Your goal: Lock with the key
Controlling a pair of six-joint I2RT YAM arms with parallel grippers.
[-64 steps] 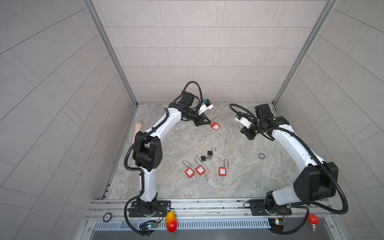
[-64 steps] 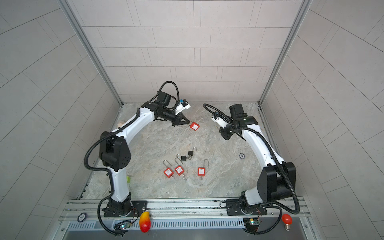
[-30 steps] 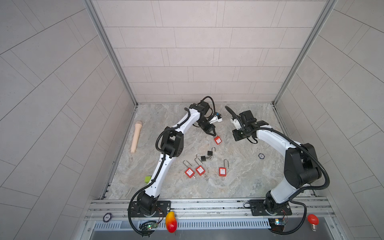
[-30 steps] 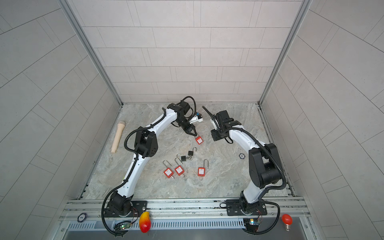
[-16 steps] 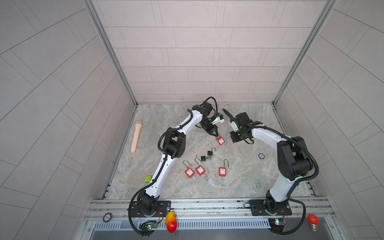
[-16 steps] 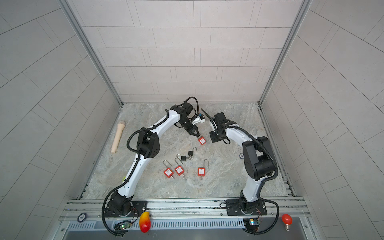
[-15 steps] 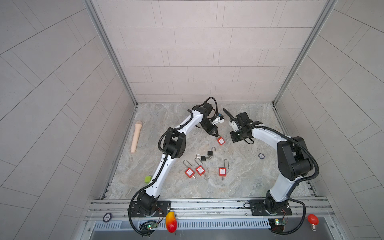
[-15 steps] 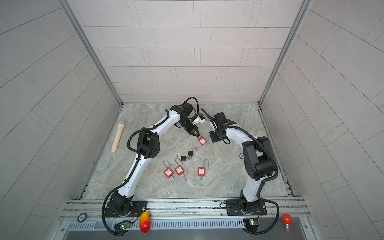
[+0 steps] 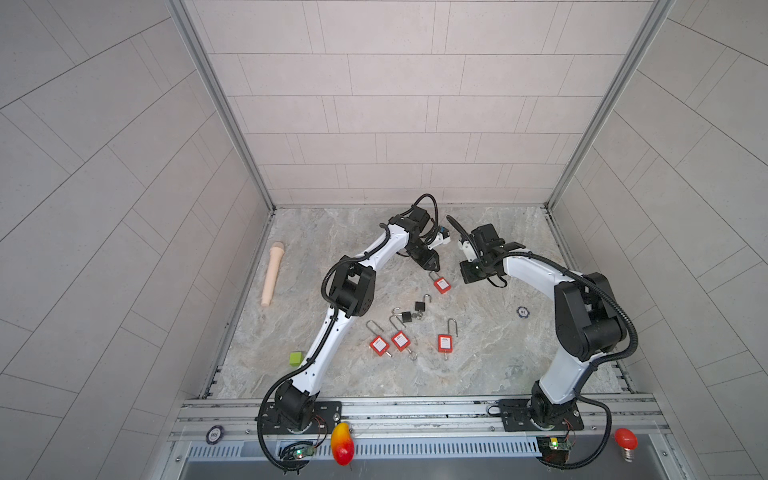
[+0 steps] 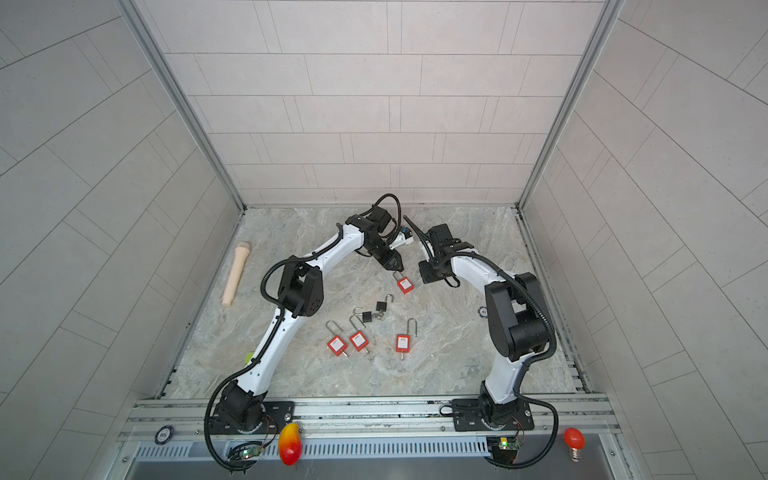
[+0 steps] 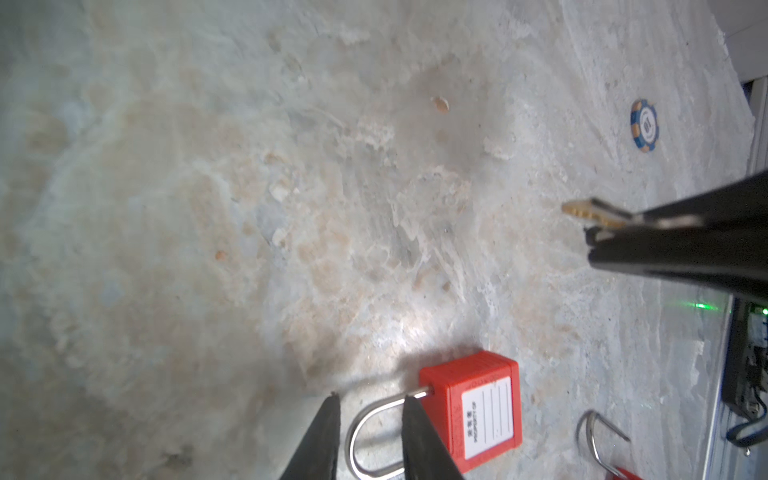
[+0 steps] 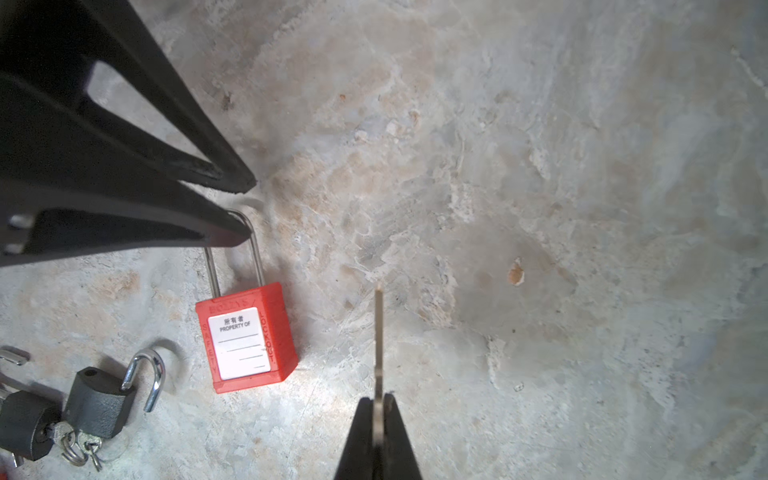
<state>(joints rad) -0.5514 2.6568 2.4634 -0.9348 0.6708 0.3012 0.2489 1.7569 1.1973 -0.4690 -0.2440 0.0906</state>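
Red safety padlock [image 12: 247,345] lies flat, label up, on the marble tabletop [image 12: 540,208], toward the back middle in both top views. Left gripper [image 12: 248,211] stands over its steel shackle [image 12: 257,257], fingers a narrow gap apart, one tip against the bow without clamping it. Right gripper [image 12: 377,398] is pinched tight on a brass key [image 12: 378,332]; the blade points forward, just beside the padlock's body, not touching. Two dark grey padlocks [image 12: 97,401] lie nearby.

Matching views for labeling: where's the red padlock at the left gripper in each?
Top view: padlock mid-table, at left gripper.
Top view: same spot.
Left wrist: padlock just past left gripper.
Right wrist: padlock beside key, at left gripper.
Shared landmark: left gripper, in all four.
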